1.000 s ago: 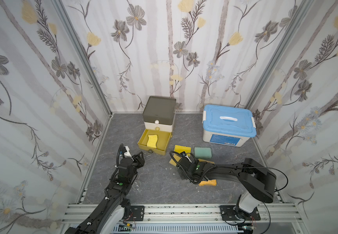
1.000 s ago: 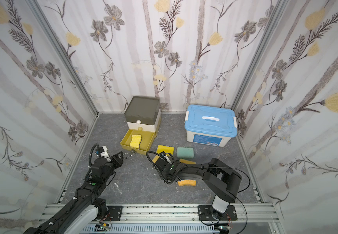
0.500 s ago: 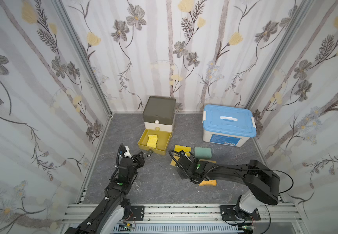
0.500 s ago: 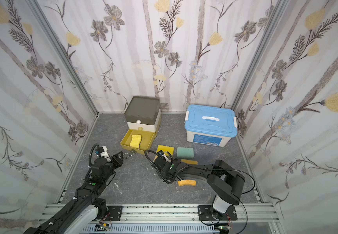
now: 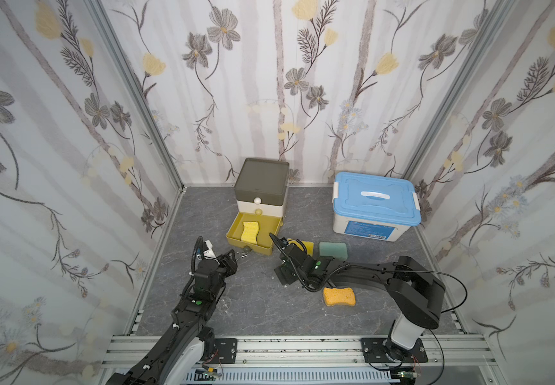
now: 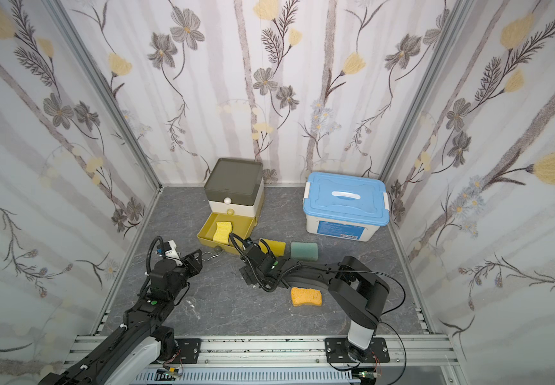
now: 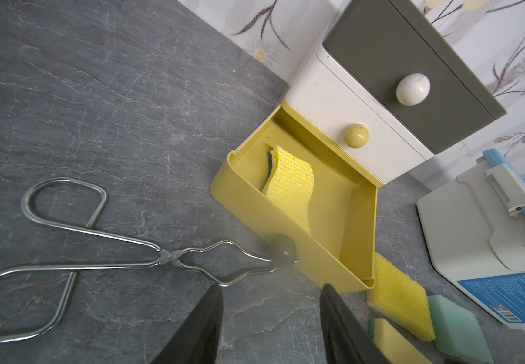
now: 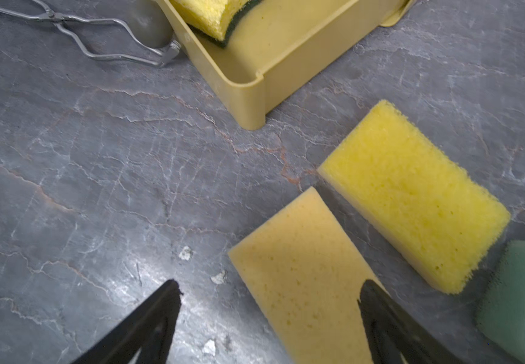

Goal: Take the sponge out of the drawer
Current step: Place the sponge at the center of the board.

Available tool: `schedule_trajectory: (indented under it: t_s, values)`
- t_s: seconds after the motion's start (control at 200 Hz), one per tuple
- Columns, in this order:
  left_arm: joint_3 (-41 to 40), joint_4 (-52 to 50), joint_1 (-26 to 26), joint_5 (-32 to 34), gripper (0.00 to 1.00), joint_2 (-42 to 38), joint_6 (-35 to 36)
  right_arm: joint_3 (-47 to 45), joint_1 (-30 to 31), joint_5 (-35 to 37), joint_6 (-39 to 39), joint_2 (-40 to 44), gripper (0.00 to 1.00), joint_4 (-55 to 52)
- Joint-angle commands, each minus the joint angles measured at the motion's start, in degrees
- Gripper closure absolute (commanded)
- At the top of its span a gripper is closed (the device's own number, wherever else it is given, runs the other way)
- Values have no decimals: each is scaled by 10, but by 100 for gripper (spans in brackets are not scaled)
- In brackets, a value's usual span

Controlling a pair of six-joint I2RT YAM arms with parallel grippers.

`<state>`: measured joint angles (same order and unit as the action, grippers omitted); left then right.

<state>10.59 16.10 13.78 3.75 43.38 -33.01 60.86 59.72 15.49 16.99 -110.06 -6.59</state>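
Inspection, my own position.

My left gripper (image 7: 270,286) has its two dark fingers parted, with nothing between them. Just ahead of it stands the open yellow plastic drawer (image 7: 239,197), the lowest of a small white chest with an olive-grey top (image 5: 262,176). The yellow wavy-edged sponge with a green scouring back (image 7: 289,186) lies inside that drawer, tilted against its front wall, beyond my fingertips and not touched. A pair of steel scissor tongs (image 7: 168,256) lies flat on the grey marbled floor (image 7: 97,110) beside this gripper, tips at the drawer's front knob.

My right gripper (image 8: 270,283) is spread wide and grips nothing. A pale tan rectangular sponge (image 8: 302,277) lies under the gap; one fingertip overlaps its edge, and I cannot tell whether they touch. Just past it lies a bright yellow rectangular sponge (image 8: 412,195), with a green foam sponge (image 8: 522,299) beside that. The drawer's corner is ahead of this gripper, apart from it.

An orange sponge (image 5: 339,296) lies behind my right wrist. A white box with a blue lid (image 5: 376,203) stands well beyond.
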Motion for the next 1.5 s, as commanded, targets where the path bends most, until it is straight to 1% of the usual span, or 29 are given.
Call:
schedule_trajectory:
  t_s: [0.0, 0.1, 0.21, 0.32, 0.385, 0.445, 0.66, 1.129, 1.359, 1.494]
  values:
    - [2, 6, 0, 7, 48, -4, 0, 16, -1, -23, -8, -16, 11, 35]
    - [2, 5, 0, 9, 48, -3, 1, 36, -6, 9, 3, -39, 12, 35]
    - [2, 6, 0, 8, 48, -2, 0, 89, -1, 59, 6, -82, 12, -3]
    - [2, 5, 0, 10, 48, -4, 1, 112, 2, 92, 10, -101, 12, -25]
    - [1, 7, 0, 11, 48, -3, 1, 115, 1, 110, 16, -108, 12, -34]
    - [1, 9, 0, 11, 47, 0, 1, 121, 1, 126, 22, -113, 9, -45]
    - [4, 13, 0, 6, 47, 10, 1, 140, 2, 132, 28, -134, 3, -67]
    - [3, 16, 0, 7, 47, 11, 3, 136, 7, 196, 64, -143, 3, -120]
    - [1, 19, 0, 7, 47, 12, 3, 131, 15, 197, 60, -141, 3, -133]
    - [1, 20, 0, 7, 47, 13, 3, 113, 22, 192, 55, -129, 3, -128]
